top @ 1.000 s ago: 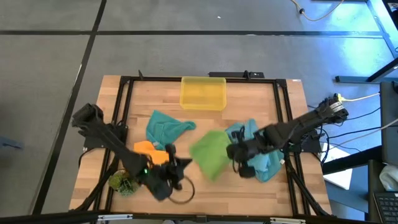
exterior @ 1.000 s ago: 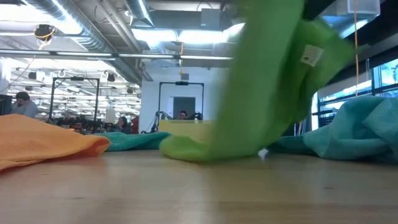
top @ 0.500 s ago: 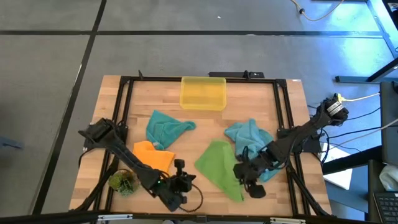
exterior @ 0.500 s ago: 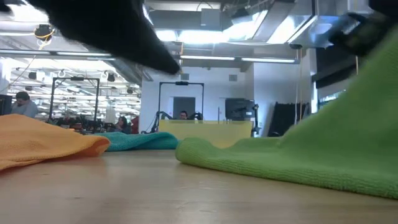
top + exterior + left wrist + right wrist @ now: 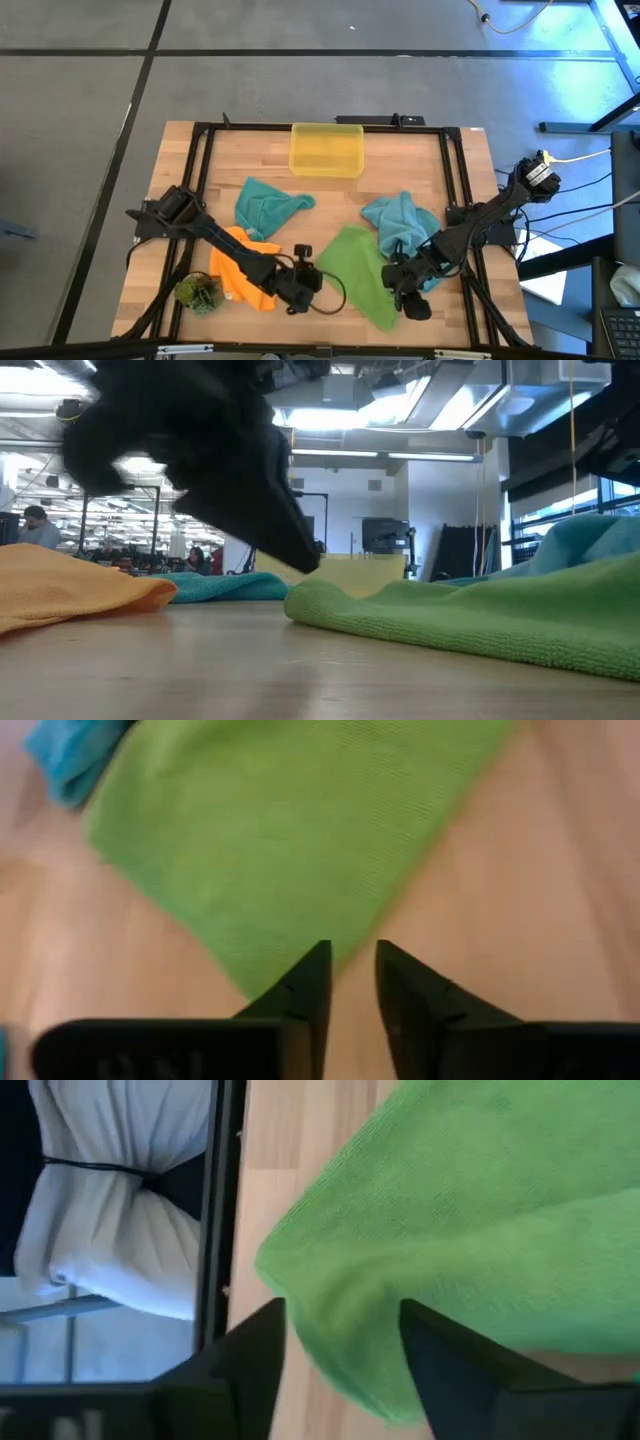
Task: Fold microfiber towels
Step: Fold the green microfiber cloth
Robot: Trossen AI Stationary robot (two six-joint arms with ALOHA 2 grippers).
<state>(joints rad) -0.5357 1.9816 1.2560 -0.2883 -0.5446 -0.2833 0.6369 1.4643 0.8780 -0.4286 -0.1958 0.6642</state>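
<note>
The green towel [image 5: 357,272] lies spread on the wood, a corner toward the table's near edge; it also fills the low view's right [image 5: 480,615]. My left gripper [image 5: 312,280] hovers at the towel's left edge [image 5: 250,870], its fingers a little apart over bare wood [image 5: 350,970]. My right gripper [image 5: 402,296] stands open over the towel's right near corner [image 5: 340,1330]. The orange towel [image 5: 245,275] lies crumpled under my left arm. One teal towel [image 5: 265,207] lies at centre left, and another [image 5: 400,225] lies bunched beside my right arm. My left gripper has one fingertip [image 5: 312,970] right at the green towel's edge; I cannot tell whether it touches. My right gripper has the towel's corner edge [image 5: 330,1360] lying between its open fingers, which slant down from the table's right; I cannot tell whether they touch it.
A yellow bin [image 5: 326,149] stands at the far edge, centre. A small green plant tuft [image 5: 197,293] sits at the near left corner. A black frame rail [image 5: 215,1210] runs along the table's right side. Bare wood lies between the bin and the towels.
The green towel, which hung lifted between both grippers, has come down and now lies spread on the table. Both grippers have sunk and gone toward the near edge. In the last half second my left gripper has shifted right, up to the towel's left edge.
</note>
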